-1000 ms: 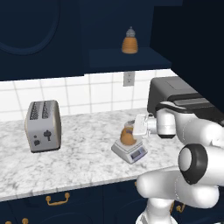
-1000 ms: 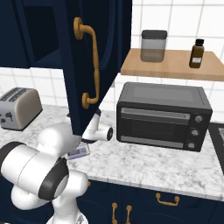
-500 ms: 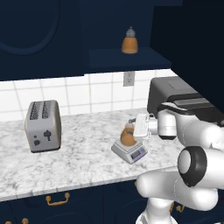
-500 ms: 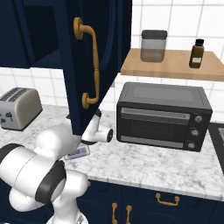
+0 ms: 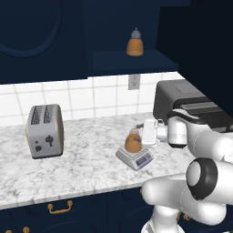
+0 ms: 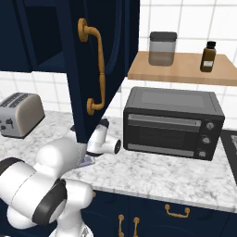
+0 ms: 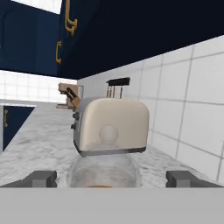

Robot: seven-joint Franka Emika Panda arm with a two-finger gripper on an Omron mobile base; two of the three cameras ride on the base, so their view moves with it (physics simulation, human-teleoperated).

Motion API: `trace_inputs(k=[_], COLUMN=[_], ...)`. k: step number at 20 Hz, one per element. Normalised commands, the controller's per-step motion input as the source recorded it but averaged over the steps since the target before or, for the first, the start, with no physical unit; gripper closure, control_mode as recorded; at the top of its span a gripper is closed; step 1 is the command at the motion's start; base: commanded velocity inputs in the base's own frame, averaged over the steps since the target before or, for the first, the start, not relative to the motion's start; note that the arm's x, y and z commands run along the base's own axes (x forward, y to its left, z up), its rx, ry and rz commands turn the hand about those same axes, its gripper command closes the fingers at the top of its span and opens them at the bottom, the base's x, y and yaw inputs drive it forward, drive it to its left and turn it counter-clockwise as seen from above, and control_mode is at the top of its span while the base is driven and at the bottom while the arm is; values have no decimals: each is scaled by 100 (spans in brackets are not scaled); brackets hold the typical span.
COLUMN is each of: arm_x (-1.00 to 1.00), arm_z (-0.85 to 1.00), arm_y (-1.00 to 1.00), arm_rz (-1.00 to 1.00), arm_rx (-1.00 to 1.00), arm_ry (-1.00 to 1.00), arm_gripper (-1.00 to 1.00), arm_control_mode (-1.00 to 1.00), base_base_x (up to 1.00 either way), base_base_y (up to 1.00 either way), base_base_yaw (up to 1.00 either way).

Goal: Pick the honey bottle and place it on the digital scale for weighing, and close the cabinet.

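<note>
Gripper (image 5: pixel 139 136) is seen spread wide in the hand view, fingers (image 7: pixel 41 178) set apart on both sides of the honey bottle (image 5: pixel 133 142), no grip seen. Bottle is stood upright on the digital scale (image 5: pixel 134 157), near the counter (image 5: pixel 82 168) front edge. Second bottle (image 5: pixel 134 43) is kept on the cabinet (image 6: pixel 99 55) shelf; door is open.

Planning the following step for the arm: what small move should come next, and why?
Probably draw the gripper back from the honey bottle: the bottle already stands on the digital scale, and the cabinet door hangs open, still to close.
</note>
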Motion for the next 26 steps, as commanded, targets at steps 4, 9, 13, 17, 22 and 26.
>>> trace_inputs(k=[4, 9, 13, 17, 22, 26], arm_x=[-14, -31, -59, -51, -77, -84], arm_z=[0, 1, 11, 0, 3, 17], arm_y=[-17, -26, -28, -15, -42, -60], arm_rz=[0, -1, -4, -2, -1, 0], arm_rx=[1, 3, 2, 0, 3, 3], arm_ry=[-1, -8, -18, -19, -23, -21], arm_gripper=[-100, -100, -100, -100, -100, -100], arm_control_mode=[-100, -100, -100, -100, -100, -100], base_base_x=[0, 0, 0, 0, 0, 0], base_base_y=[0, 0, 0, 0, 0, 0], base_base_yaw=[0, 0, 0, 0, 0, 0])
